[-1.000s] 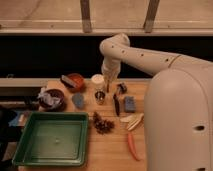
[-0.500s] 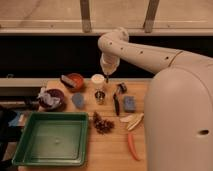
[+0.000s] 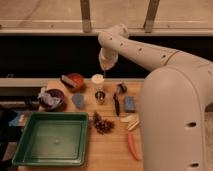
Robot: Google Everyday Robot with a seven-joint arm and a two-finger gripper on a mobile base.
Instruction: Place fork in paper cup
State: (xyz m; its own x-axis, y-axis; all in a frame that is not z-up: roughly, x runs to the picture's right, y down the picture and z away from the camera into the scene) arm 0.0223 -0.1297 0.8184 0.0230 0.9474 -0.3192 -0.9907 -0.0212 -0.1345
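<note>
The pale paper cup [image 3: 98, 80] stands upright at the back middle of the wooden table [image 3: 112, 152]. My gripper [image 3: 104, 65] hangs from the white arm just above the cup and slightly to its right. A thin pale vertical streak [image 3: 98, 67] runs from the gripper's left side down to the cup's rim; it could be the fork, but I cannot tell for sure. I also cannot tell whether it is held or standing in the cup. No other silver fork shows on the table.
A small steel cup [image 3: 100, 97] stands in front of the paper cup. Around them are an orange bowl [image 3: 75, 81], a dark bowl [image 3: 50, 99], a black-handled utensil [image 3: 116, 103], a blue sponge [image 3: 130, 104], a carrot [image 3: 132, 146] and a green tray [image 3: 50, 140]. The robot's white body fills the right.
The gripper has risen a little higher above the paper cup. The things on the table have not moved.
</note>
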